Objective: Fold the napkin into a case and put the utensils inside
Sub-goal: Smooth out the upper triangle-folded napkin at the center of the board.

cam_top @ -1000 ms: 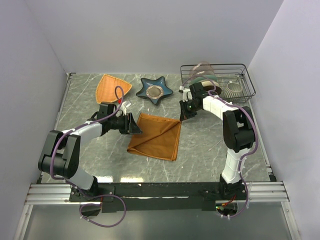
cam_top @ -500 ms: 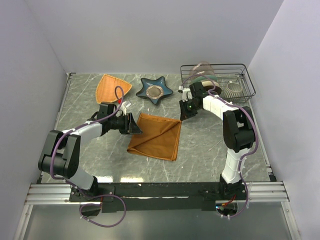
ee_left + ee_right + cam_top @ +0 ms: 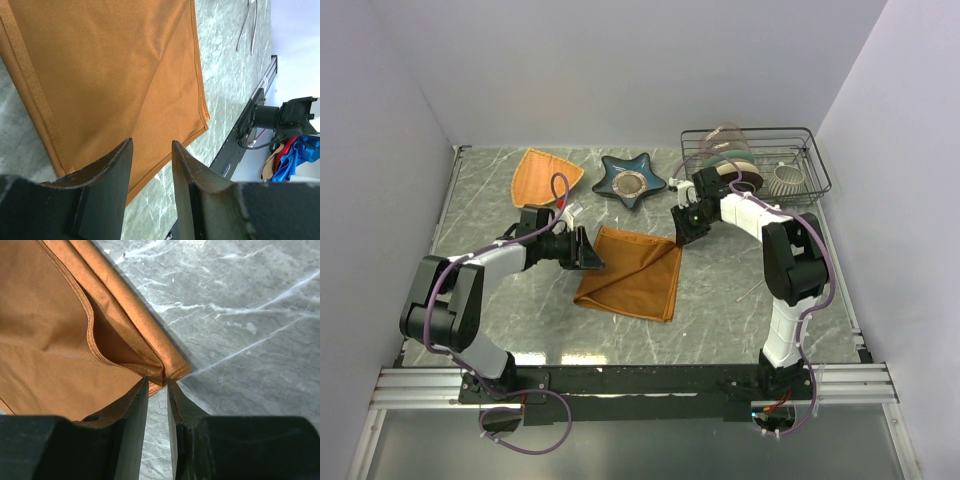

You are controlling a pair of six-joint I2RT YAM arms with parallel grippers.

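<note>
Top external view: the napkin (image 3: 632,272) lies folded in the middle of the table (image 3: 720,300). The left gripper (image 3: 592,254) sits over the middle of its left edge, jaws half open, holding nothing. The right gripper (image 3: 682,233) sits at the far right corner, jaws a tiny bit apart. The utensils (image 3: 248,25) lie to the napkin's right.

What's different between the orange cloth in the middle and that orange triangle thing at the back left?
The napkin is a darker rust-orange; the triangular plate is a lighter orange. The napkin is four-sided and folded over on itself; the plate is three-cornered. Both lie on the marble table.
</note>
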